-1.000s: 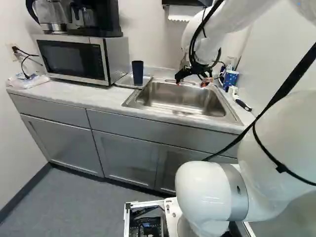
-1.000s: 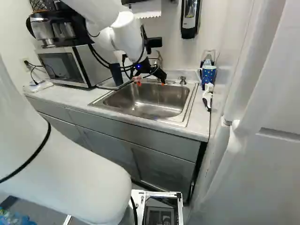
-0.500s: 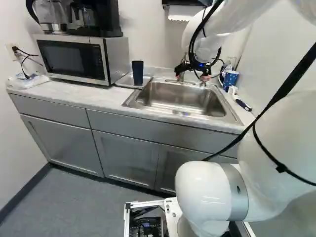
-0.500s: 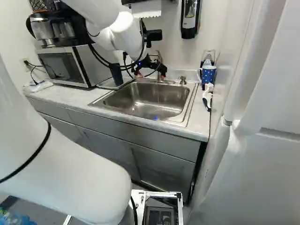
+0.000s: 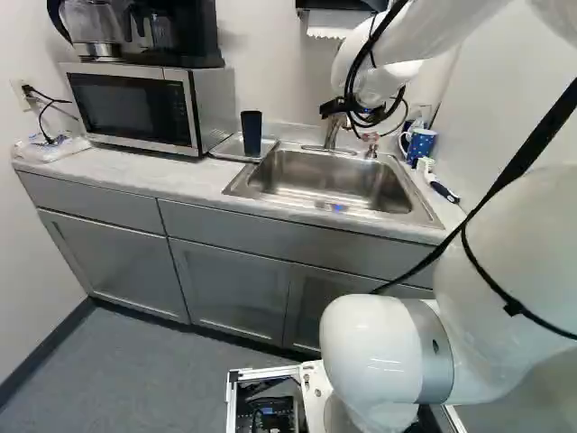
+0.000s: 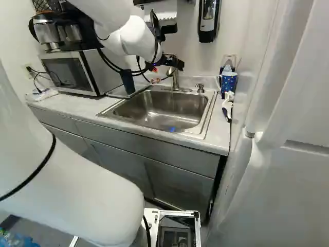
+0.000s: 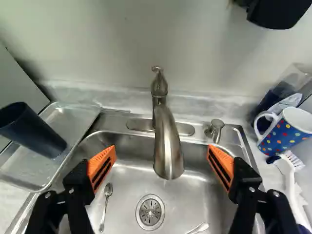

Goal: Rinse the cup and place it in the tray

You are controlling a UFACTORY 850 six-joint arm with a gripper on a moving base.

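Observation:
In the right base view my gripper [image 6: 168, 63] is raised over the back of the sink [image 6: 199, 133], near the faucet [image 6: 175, 80]. Its two fingers stand wide apart in the wrist view, so the gripper [image 7: 162, 163] is open with nothing held; the curved faucet spout [image 7: 168, 146] shows between and ahead of them. The dark blue cup [image 7: 30, 129] stands upright in the clear tray [image 7: 80, 118], beside the sink and off to one side of the gripper. That cup [image 5: 251, 133] is also plain in the left base view, well apart from the fingers.
A spoon [image 7: 106, 204] lies in the sink near the drain [image 7: 150, 212]. Across the sink from the tray are a dotted mug [image 7: 286, 130], a clear bottle and a white brush [image 7: 288, 183]. The microwave [image 5: 135, 106] stands beyond the tray, carrying a coffee maker. A soap dispenser [image 6: 208, 20] hangs on the wall.
My gripper has risen and tilted upward at the faucet, its fingers staying open. The faucet shows more freely in the base views. Cup, tray and base have not moved.

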